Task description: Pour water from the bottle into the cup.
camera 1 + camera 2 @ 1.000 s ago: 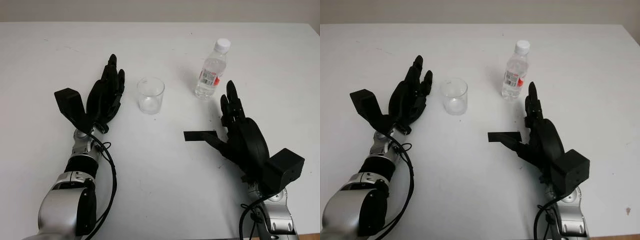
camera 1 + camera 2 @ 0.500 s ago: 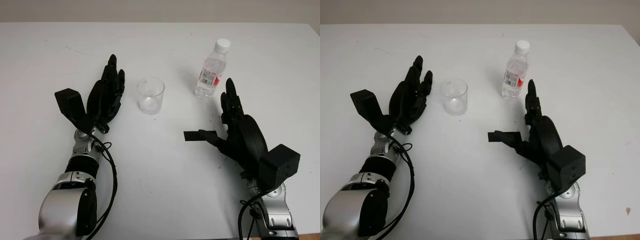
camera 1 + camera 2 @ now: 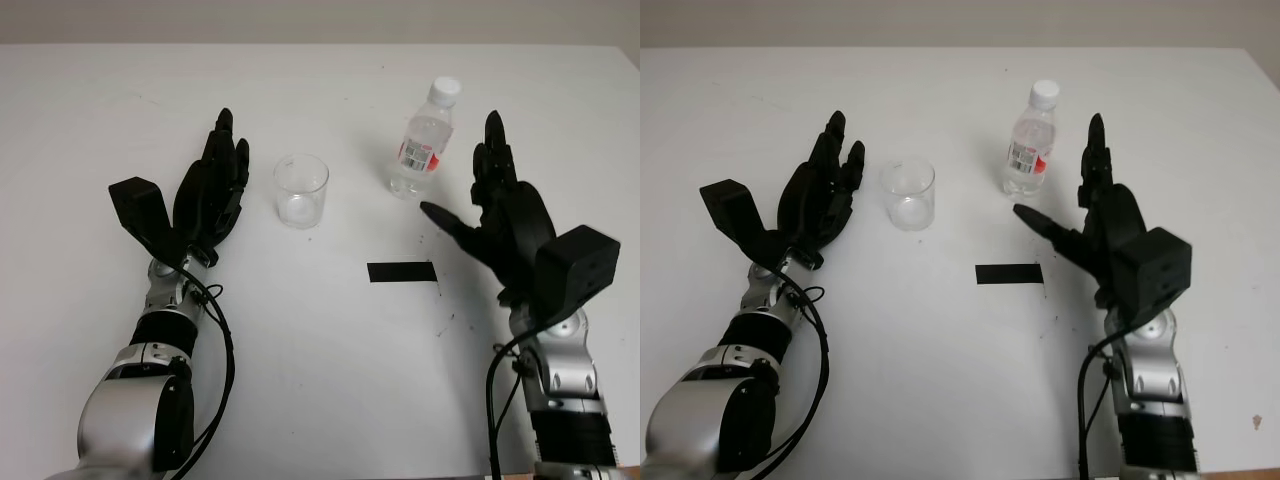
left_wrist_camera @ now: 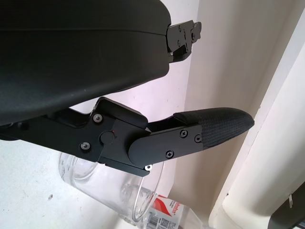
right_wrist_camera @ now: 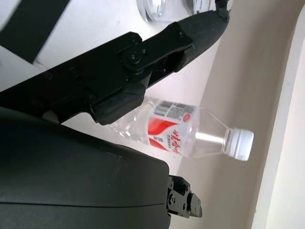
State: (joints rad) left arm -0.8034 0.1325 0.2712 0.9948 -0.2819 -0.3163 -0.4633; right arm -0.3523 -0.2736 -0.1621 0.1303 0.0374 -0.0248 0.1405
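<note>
**Clear bottle stands ungrasped beside our right hand**

Clear plastic, white-capped and red-labelled, the bottle (image 3: 424, 142) stands upright on the white table (image 3: 320, 360), lid on. Our right hand (image 3: 500, 215) is just beside it on the right, released and holding nothing, thumb reaching below the bottle's base. The glass cup (image 3: 301, 190) stands to the bottle's left, and our left hand (image 3: 212, 190), also unclenched and holding nothing, sits just left of the cup. A black strip (image 3: 401, 271) lies on the table nearer us.
</note>
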